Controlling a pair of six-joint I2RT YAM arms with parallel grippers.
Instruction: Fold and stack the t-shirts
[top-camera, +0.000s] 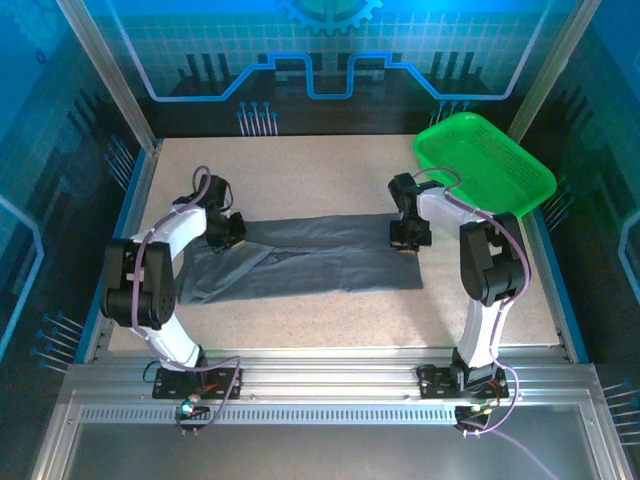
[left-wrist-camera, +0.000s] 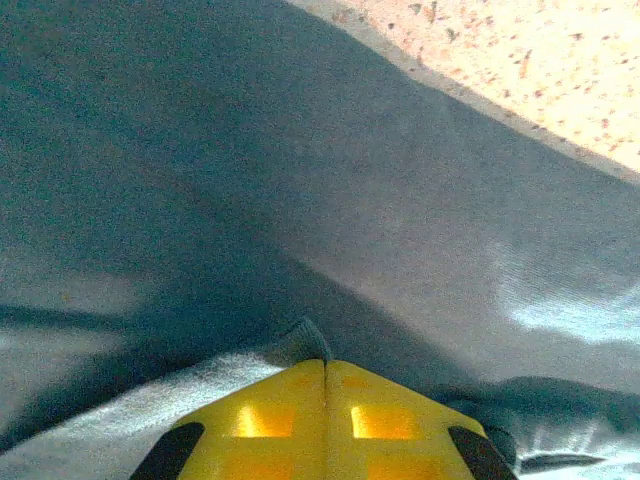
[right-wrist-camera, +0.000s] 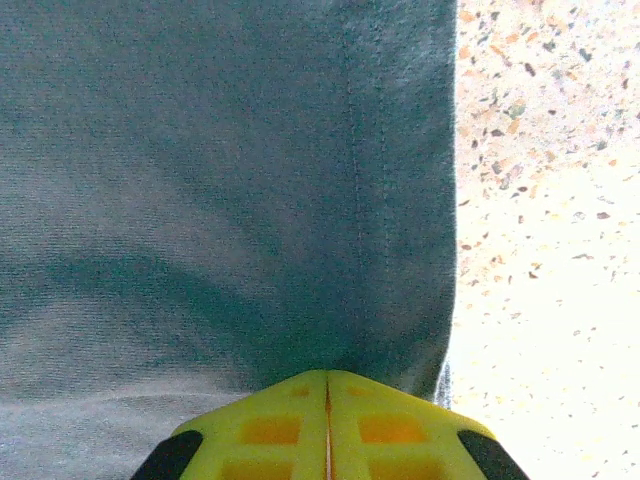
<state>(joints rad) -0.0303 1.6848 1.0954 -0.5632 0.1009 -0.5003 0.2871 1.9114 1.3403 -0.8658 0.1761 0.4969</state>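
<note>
**Both ends pinched: lift level, fold straight**

The left gripper (left-wrist-camera: 325, 366) is closed, its yellow fingertips meeting with a small ridge of grey cloth nipped between them. The right gripper (right-wrist-camera: 327, 376) is closed on cloth too, just inside the stitched hem, beside bare tabletop. The t-shirt (top-camera: 320, 262) lies across the middle of the table as a long band between the two arms, each holding it inward of its far edge. Its left end is rumpled.

The step in hand looks like a lengthwise fold. It would go best with both ends raised together, the cloth kept lightly taut between them, and both carried the same way so the edges land parallel. The left pinch looks thin and could slip under a hard pull.

The table (top-camera: 300, 170) is speckled beige and matt, so dragged cloth may catch and bunch. The green tray (top-camera: 485, 165) sits at the far right corner, apart from the shirt. Blue printed panels (top-camera: 330, 50) close the cell behind.
</note>
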